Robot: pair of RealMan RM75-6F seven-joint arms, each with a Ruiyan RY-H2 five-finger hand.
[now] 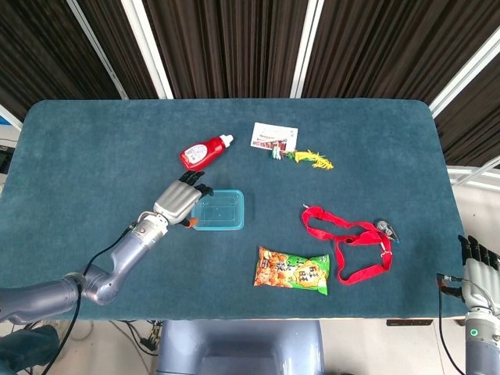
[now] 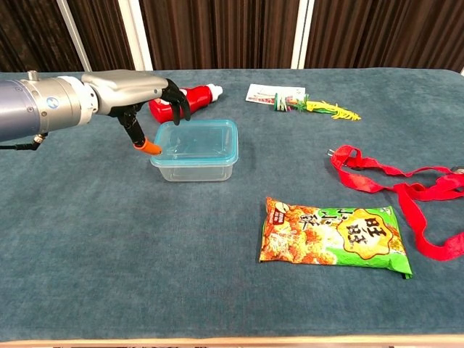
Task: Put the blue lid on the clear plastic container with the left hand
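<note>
Blue lid [image 2: 197,139] seated on clear plastic container [image 2: 194,163], just right of left hand [image 2: 138,90]. Hand empty, fingers spread, beside the rim. Step judged: placement done; next, withdraw or press down to seal. Surface: teal cloth table [image 2: 109,239]; dark slatted wall [image 1: 234,47] beyond.

You see a red sauce bottle [image 1: 205,152], a card [image 1: 274,136] with yellow tassel [image 1: 314,159] beside it, a red strap [image 1: 348,242], and a green snack bag [image 1: 292,270].

Blue lid [image 2: 198,139] on clear container [image 2: 194,163]; red bottle [image 2: 176,104]; red strap [image 2: 406,190]; green-orange snack bag [image 2: 335,236]; teal bench [image 2: 109,239]
</note>
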